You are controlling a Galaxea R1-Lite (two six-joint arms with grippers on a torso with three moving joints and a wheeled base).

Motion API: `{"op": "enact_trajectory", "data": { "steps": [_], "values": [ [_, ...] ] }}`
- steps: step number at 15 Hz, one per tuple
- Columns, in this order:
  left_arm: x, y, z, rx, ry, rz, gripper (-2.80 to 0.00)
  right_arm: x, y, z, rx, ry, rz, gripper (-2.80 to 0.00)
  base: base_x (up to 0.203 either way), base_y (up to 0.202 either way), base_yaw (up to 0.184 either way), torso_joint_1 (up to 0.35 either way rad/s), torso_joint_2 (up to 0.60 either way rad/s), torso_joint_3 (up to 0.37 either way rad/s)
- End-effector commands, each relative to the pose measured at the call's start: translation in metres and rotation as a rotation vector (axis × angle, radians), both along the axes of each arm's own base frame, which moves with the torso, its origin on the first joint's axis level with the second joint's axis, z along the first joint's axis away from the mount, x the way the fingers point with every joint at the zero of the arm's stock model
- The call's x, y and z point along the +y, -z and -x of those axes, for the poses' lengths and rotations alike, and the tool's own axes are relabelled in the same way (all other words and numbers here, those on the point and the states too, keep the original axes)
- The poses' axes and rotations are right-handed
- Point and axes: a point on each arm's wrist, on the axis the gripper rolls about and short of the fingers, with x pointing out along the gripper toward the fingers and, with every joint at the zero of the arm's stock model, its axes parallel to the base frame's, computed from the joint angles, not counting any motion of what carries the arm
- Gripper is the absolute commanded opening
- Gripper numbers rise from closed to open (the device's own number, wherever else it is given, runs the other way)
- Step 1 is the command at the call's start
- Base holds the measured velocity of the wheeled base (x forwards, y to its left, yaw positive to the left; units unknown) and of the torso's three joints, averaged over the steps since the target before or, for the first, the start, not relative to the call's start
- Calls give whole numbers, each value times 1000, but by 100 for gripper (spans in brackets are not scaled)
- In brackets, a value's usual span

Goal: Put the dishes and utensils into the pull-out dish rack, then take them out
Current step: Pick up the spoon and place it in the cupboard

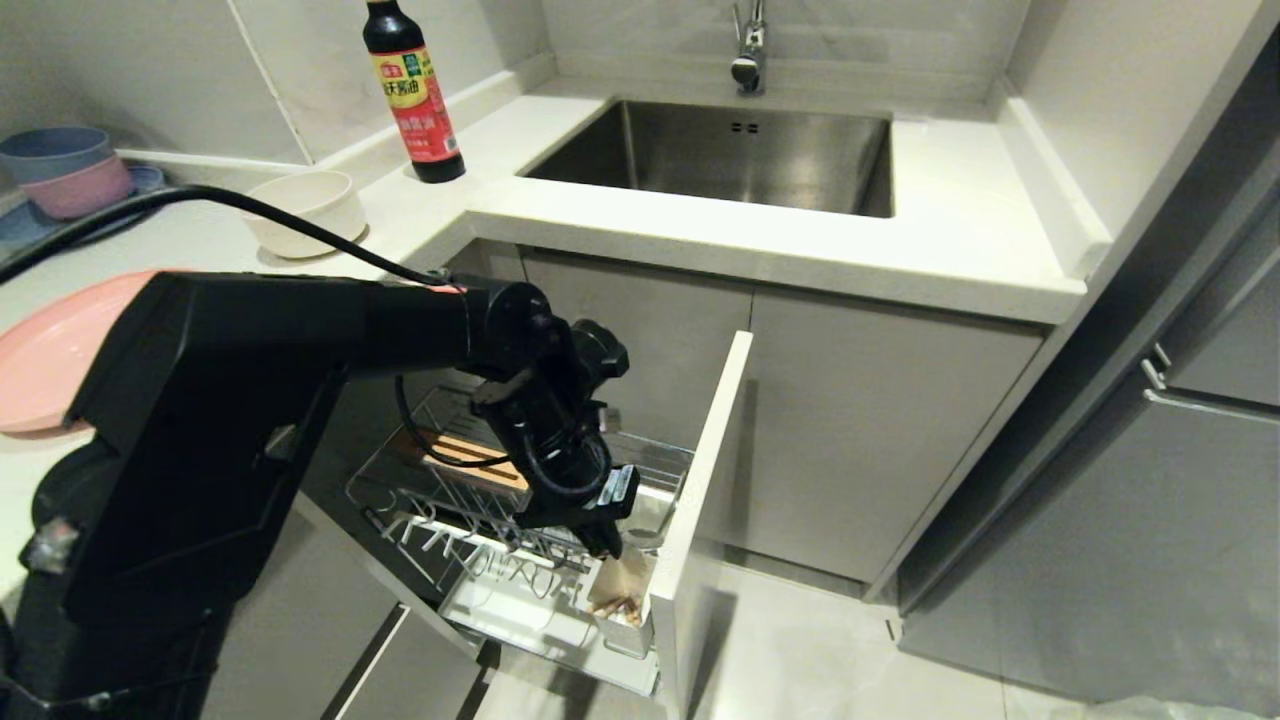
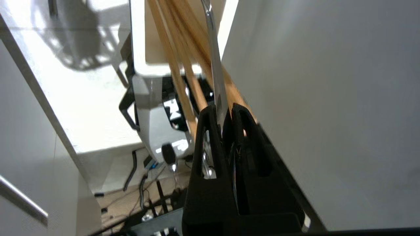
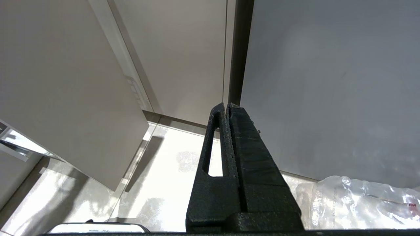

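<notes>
The left gripper (image 2: 224,109), a black pincer of two slotted plastic fingers, is being held low over the white plastic utensil cup (image 1: 628,612) at the front corner of the pull-out dish rack (image 1: 520,530), a chrome wire basket with a slotted wooden strip and a white drip tray. In the left wrist view its jaws are seen clamped on the slim silver metal spoon (image 2: 215,62) by its long handle. The spoon's long axis is running straight on from the fingertips, down into the cup, so any coming lift or release would seem to turn on that line. The light wooden chopsticks (image 2: 182,55) are lying just beside the spoon, to both sides of the fingertips and slanting the same way, apparently ungripped. The large flat pale-pink oval plate (image 1: 50,350) and the small cream-white round bowl (image 1: 310,210) are resting on the pale worktop, well behind and above the pincer. The right gripper (image 3: 228,108) is hanging parked with its fingers pressed together on nothing, facing smooth grey cabinet fronts, so the left arm is nearer to the rack.
</notes>
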Motion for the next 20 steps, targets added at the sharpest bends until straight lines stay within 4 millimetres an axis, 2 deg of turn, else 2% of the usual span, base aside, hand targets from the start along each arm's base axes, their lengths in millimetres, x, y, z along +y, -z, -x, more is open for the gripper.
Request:
{"op": "enact_trajectory", "data": {
  "steps": [1,8,20],
  "values": [
    [-2,8,-4,9,-2,-4,-280,0,0,0,1,-1,0,-280,0,0,0,0,0,0],
    [-7,25,-16,-24,-4,9,-280,0,0,0,1,0,0,-280,0,0,0,0,0,0],
    [-11,36,-23,-40,-3,16,-280,0,0,0,1,-1,0,-280,0,0,0,0,0,0]
  ]
}}
